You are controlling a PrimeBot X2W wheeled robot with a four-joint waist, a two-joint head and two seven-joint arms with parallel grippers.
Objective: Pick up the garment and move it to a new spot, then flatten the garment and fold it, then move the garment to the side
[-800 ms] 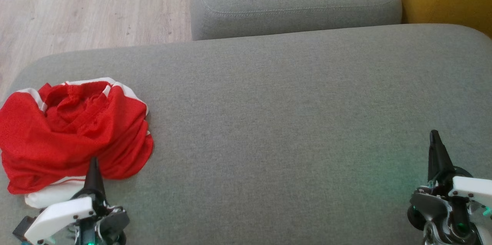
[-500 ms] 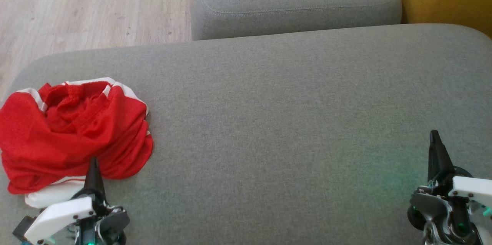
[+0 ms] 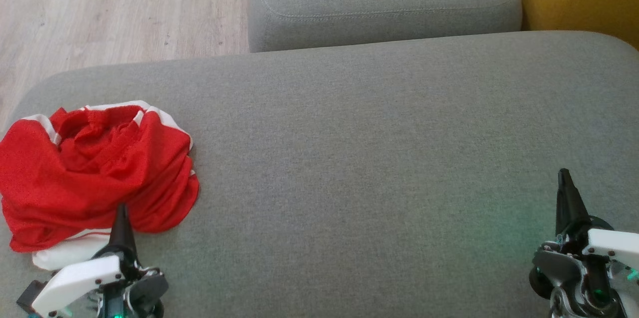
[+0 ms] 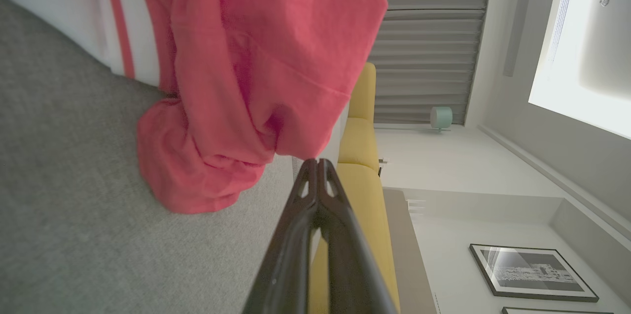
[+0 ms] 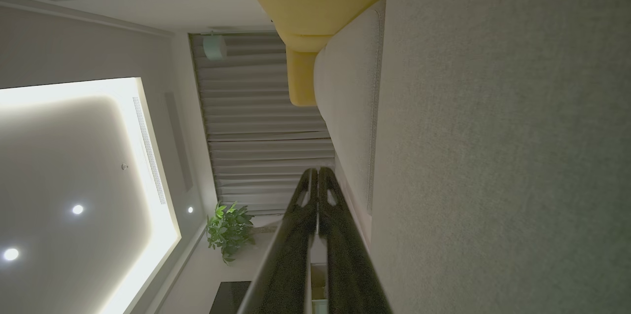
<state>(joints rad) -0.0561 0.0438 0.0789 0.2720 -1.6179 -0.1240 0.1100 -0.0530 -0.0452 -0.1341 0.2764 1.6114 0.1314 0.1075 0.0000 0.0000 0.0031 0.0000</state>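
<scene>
Left gripper [image 3: 122, 210]: fingers pressed together, empty, tip at near edge of garment [image 3: 95, 173], which lies crumpled at left end of cushion [image 3: 374, 158]. Right gripper [image 3: 564, 178]: likewise closed, empty, well apart, prob. parked to leave mid-cushion free for laydown.

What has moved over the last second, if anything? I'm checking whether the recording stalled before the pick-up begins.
Nothing has visibly changed. The red and white garment lies crumpled in the same spot at the left end of the grey cushion. The left gripper, close to the garment, and the right gripper sit shut and empty where they were.
</scene>
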